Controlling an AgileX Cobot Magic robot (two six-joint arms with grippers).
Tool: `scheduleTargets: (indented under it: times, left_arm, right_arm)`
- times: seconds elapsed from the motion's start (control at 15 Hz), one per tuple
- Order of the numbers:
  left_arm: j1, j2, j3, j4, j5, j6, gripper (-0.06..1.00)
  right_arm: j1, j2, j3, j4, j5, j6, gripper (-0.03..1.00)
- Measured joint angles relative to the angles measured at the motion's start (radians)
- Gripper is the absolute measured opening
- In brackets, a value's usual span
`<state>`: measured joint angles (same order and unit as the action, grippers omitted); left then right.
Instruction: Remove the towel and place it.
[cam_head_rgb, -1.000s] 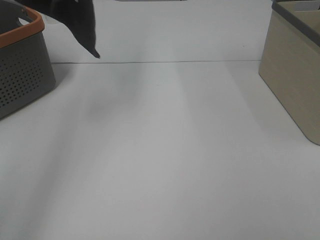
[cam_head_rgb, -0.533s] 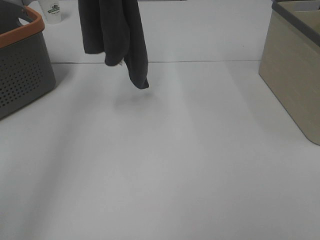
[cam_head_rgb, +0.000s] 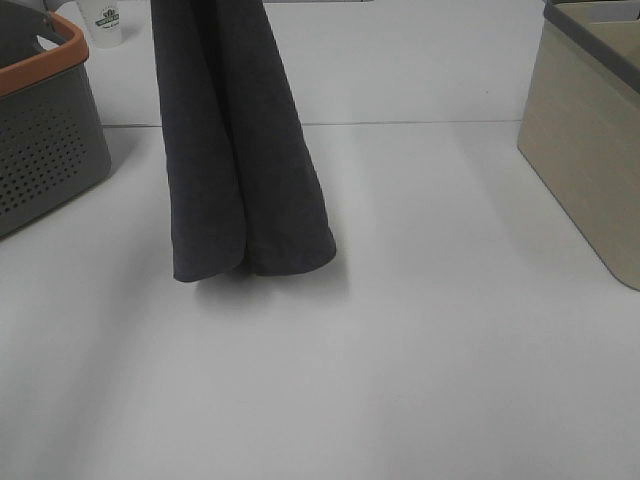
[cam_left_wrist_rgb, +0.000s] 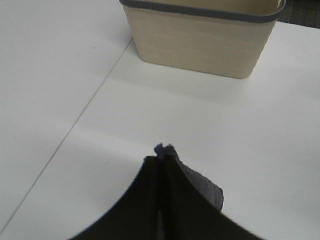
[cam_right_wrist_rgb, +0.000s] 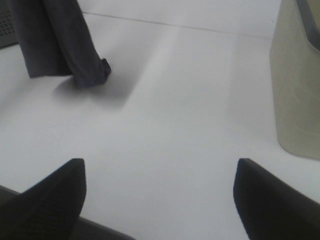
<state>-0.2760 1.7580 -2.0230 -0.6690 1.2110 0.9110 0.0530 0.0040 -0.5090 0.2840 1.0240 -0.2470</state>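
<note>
The dark charcoal-grey towel (cam_head_rgb: 235, 150) hangs in long folds from above the top edge of the exterior high view, left of centre. Its lower end is at or just above the white table (cam_head_rgb: 420, 360); I cannot tell whether it touches. My left gripper (cam_left_wrist_rgb: 160, 162) is shut on the towel, and a small tuft (cam_left_wrist_rgb: 165, 149) pokes out past the tips. This gripper is out of the exterior high view. My right gripper (cam_right_wrist_rgb: 160, 195) is open and empty, low over the table, to the right of the towel (cam_right_wrist_rgb: 55, 40).
A grey perforated basket with an orange rim (cam_head_rgb: 40, 140) stands at the left edge. A beige bin with a grey rim (cam_head_rgb: 590, 130) stands at the right; it also shows in the left wrist view (cam_left_wrist_rgb: 200, 40). A white cup (cam_head_rgb: 103, 20) stands behind the basket.
The towel has swung right, away from the basket, and come down, so its lower end now hangs close to the table. More of its length is in view.
</note>
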Motion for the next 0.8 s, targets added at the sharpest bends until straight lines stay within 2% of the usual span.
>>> scheduleTargets:
  times: [0.13, 0.27, 0.47, 0.6, 0.67, 0.73, 0.8]
  left_arm:
    - [0.0, 0.008, 0.048, 0.01, 0.0, 0.015, 0.0]
    - [0.0, 0.009, 0.076, 0.019, 0.004, 0.051, 0.0]
    - [0.0, -0.042, 0.078, 0.017, 0.004, 0.136, 0.0]
    - [0.0, -0.094, 0.078, -0.003, 0.004, 0.154, 0.0]
    - [0.0, -0.104, 0.078, -0.008, 0.004, 0.159, 0.0]
    - [0.0, -0.134, 0.078, -0.016, 0.005, 0.217, 0.0]
    - [0.0, -0.146, 0.078, -0.016, 0.005, 0.245, 0.0]
  right_arm:
    - [0.0, 0.043, -0.004, 0.081, -0.088, -0.05, 0.79]
    - [0.0, 0.14, -0.005, 0.169, -0.209, -0.158, 0.78]
    - [0.0, 0.32, -0.005, 0.304, -0.286, -0.462, 0.76]
    - [0.0, 0.468, -0.005, 0.506, -0.312, -0.689, 0.76]
    - [0.0, 0.511, -0.005, 0.572, -0.316, -0.757, 0.76]
    - [0.0, 0.679, -0.005, 0.798, -0.324, -1.022, 0.76]
    - [0.0, 0.758, -0.005, 0.909, -0.324, -1.152, 0.76]
